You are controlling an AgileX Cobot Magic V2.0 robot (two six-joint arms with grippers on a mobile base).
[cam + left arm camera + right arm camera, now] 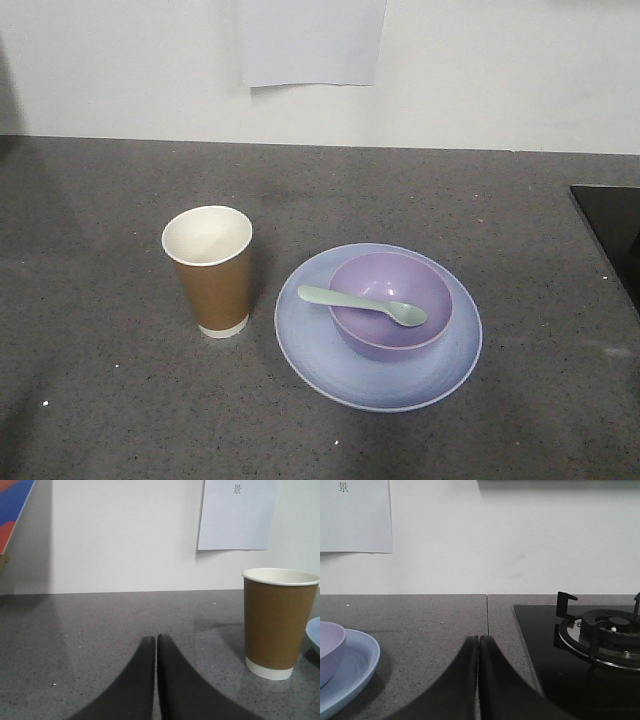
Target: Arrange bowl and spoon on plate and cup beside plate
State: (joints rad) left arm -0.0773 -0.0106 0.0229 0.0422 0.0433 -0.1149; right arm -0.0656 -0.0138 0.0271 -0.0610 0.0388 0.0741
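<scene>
The lavender bowl (391, 304) is sitting on the pale blue plate (378, 326), and the mint-green spoon (362, 305) is lying across the bowl — scoop inside, handle poking over its left rim. The brown paper cup (209, 269) is standing upright just left of the plate on the grey speckled countertop (110, 400). The left gripper (156, 645) is resting low with fingers pressed together, holding nothing — the right gripper (478, 645) likewise, beside a gas hob (600, 640).

The front view looked down on the surface (100, 300); both wrist views sat low, facing the wall (125, 540), sharing its paper sheet (237, 515).
</scene>
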